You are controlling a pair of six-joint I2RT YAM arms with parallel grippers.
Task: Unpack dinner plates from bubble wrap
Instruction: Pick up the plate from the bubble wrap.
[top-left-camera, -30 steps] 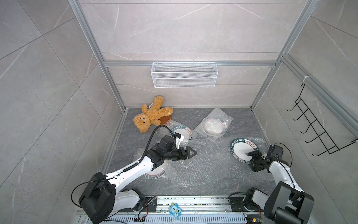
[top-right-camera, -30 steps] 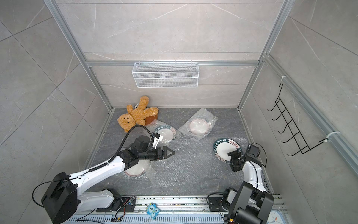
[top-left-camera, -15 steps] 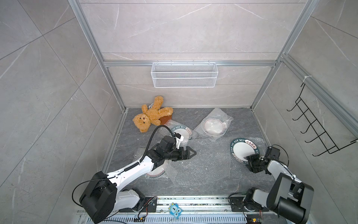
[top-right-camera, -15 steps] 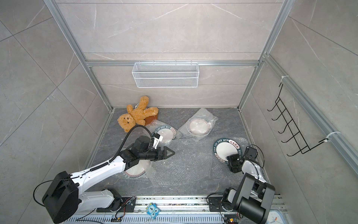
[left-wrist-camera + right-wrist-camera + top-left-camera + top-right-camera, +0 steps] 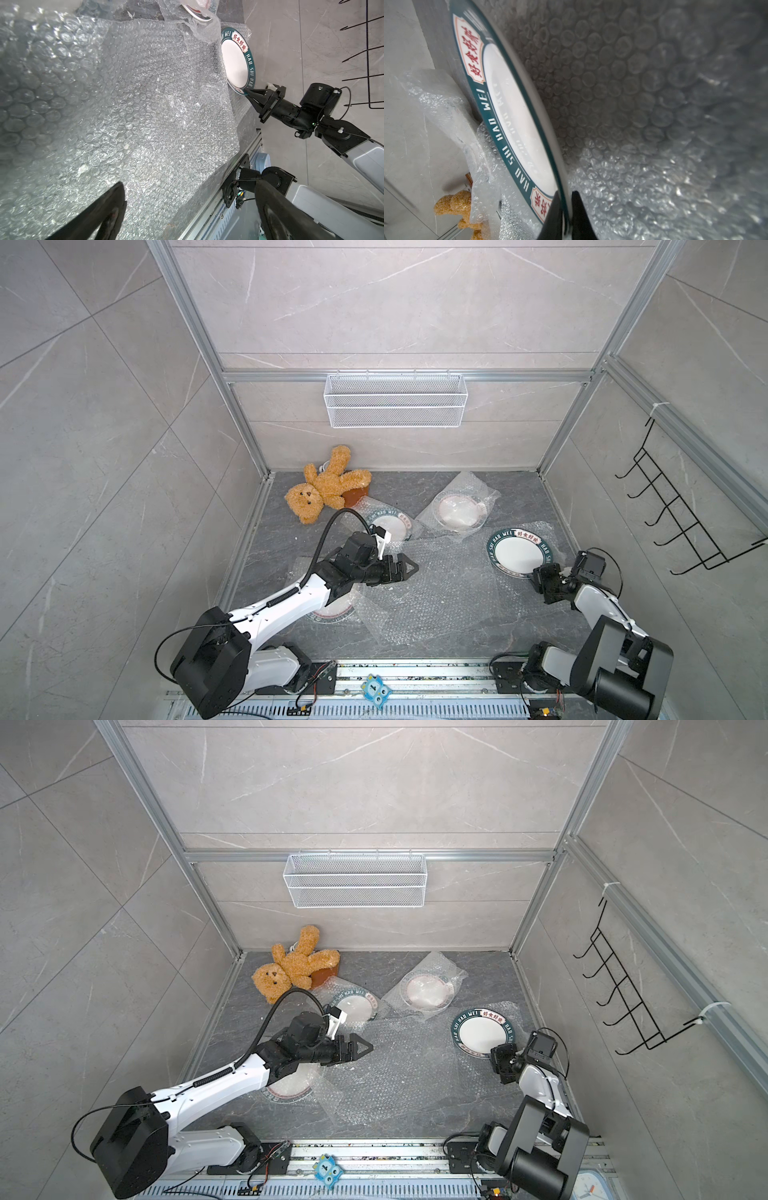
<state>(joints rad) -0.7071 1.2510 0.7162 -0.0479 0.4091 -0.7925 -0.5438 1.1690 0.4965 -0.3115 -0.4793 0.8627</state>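
A bare dinner plate [image 5: 519, 558] with a dark green rim is held tilted at the right over bubble wrap, seen in both top views [image 5: 484, 1032]. My right gripper [image 5: 566, 197] is shut on the near rim of this plate [image 5: 517, 116]; the left wrist view shows the grip too [image 5: 248, 93]. My left gripper [image 5: 409, 568] hangs open over a flat sheet of bubble wrap [image 5: 436, 585], with nothing between its fingers [image 5: 112, 203]. A second plate [image 5: 388, 526] lies half out of a pouch, a third [image 5: 457, 512] is fully wrapped, and one more [image 5: 332, 612] sits under my left arm.
A teddy bear [image 5: 324, 489] lies on a brown slab [image 5: 357, 495] at the back left. A white wire basket [image 5: 395, 400] hangs on the back wall. A black hook rack [image 5: 681, 510] is on the right wall, and a metal rail [image 5: 415, 672] runs along the front.
My right gripper has slid up to the bare plate's near rim and closed on it. The left arm has barely moved and stays open.
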